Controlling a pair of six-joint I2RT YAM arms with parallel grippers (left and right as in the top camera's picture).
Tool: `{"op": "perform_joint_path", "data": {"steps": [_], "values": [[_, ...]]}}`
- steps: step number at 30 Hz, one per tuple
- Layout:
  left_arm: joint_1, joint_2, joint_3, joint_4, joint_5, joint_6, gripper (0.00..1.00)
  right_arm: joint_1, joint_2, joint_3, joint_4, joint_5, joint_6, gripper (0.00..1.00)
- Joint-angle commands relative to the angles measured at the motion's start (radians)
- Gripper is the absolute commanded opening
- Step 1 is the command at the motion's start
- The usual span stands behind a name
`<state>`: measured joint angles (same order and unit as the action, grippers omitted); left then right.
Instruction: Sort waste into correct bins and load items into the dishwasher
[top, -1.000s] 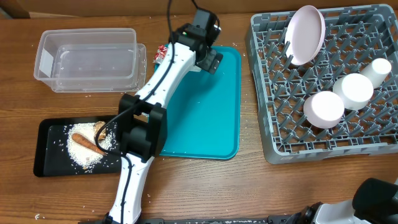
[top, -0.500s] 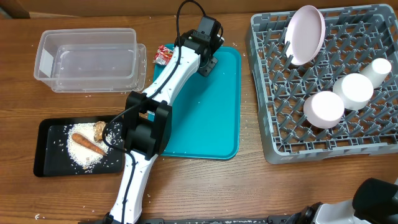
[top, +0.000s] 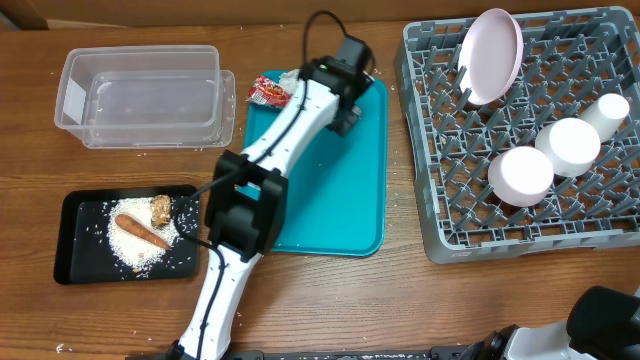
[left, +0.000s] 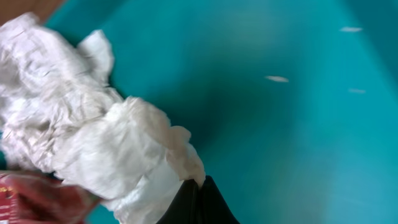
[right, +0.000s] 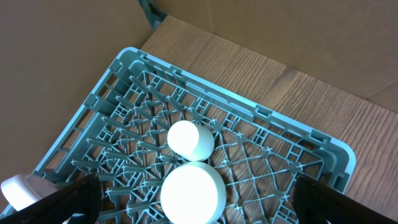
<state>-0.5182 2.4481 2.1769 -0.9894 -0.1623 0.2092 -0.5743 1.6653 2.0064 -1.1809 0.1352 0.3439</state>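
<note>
Dishes look about done. The rack (top: 412, 70), off to the right of the left gripper (left: 198, 200), already holds 1 plate (top: 492, 55), 2 bowls (top: 525, 175) and 1 cup (top: 612, 108). No spoon shows anywhere, though.

Food scraps look sorted too. The black tray (top: 78, 252), back behind that hand and to its left, has the rice (top: 128, 248), carrot stick (top: 140, 232) and brown chunk (top: 160, 208). The clear tub (top: 68, 100) on its left is empty.

What's left is the napkin (left: 93, 130) and wrapper (left: 28, 199), both right at its fingertips over the teal tray (left: 298, 124). Its fingers are pressed together and seem to be nipping the napkin's edge. The right gripper (right: 198, 193) hangs spread wide above the rack.
</note>
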Motion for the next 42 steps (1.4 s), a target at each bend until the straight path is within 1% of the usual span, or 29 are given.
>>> {"op": "perform_joint_path", "data": {"steps": [1,6,12,14,16,20,25,27,30,33,37,40,41,42], "values": [[-0.082,-0.099,0.052,-0.031,0.005,-0.032,0.04,0.001,-0.005,0.004,0.004,0.002,0.009,1.0],[-0.136,-0.18,0.054,-0.04,0.005,-0.092,0.04,0.001,-0.005,0.004,0.004,0.002,0.009,1.0],[-0.138,-0.262,0.054,-0.052,0.0,-0.179,0.04,0.001,-0.005,0.004,0.004,0.002,0.009,1.0],[-0.12,-0.294,0.053,-0.05,-0.028,-0.216,0.04,0.001,-0.005,0.004,0.004,0.002,0.009,1.0],[-0.092,-0.325,0.053,-0.045,-0.088,-0.277,0.04,0.001,-0.005,0.004,0.004,0.002,0.009,1.0],[0.003,-0.37,0.053,-0.05,-0.19,-0.391,0.04,0.001,-0.005,0.004,0.004,0.002,0.009,1.0],[0.164,-0.386,0.053,-0.098,-0.204,-0.507,0.04,0.001,-0.005,0.004,0.004,0.002,0.009,1.0],[0.254,-0.386,0.053,-0.12,-0.203,-0.555,0.04,0.001,-0.005,0.004,0.004,0.002,0.009,1.0],[0.347,-0.386,0.053,-0.126,-0.202,-0.597,0.04,0.001,-0.005,0.004,0.004,0.002,0.009,1.0],[0.422,-0.386,0.053,-0.134,-0.179,-0.612,0.04,0.001,-0.005,0.004,0.004,0.002,0.009,1.0],[0.499,-0.384,0.052,-0.174,-0.142,-0.655,0.04,0.001,-0.005,0.004,0.004,0.002,0.009,1.0],[0.532,-0.379,0.051,-0.207,-0.103,-0.66,0.04,0.001,-0.005,0.004,0.004,0.002,0.009,1.0],[0.541,-0.375,0.05,-0.219,-0.089,-0.661,0.05,0.001,-0.005,0.004,0.004,0.002,0.009,1.0],[0.546,-0.372,0.048,-0.229,-0.075,-0.665,0.3,0.001,-0.005,0.004,0.004,0.002,0.009,1.0]]}}
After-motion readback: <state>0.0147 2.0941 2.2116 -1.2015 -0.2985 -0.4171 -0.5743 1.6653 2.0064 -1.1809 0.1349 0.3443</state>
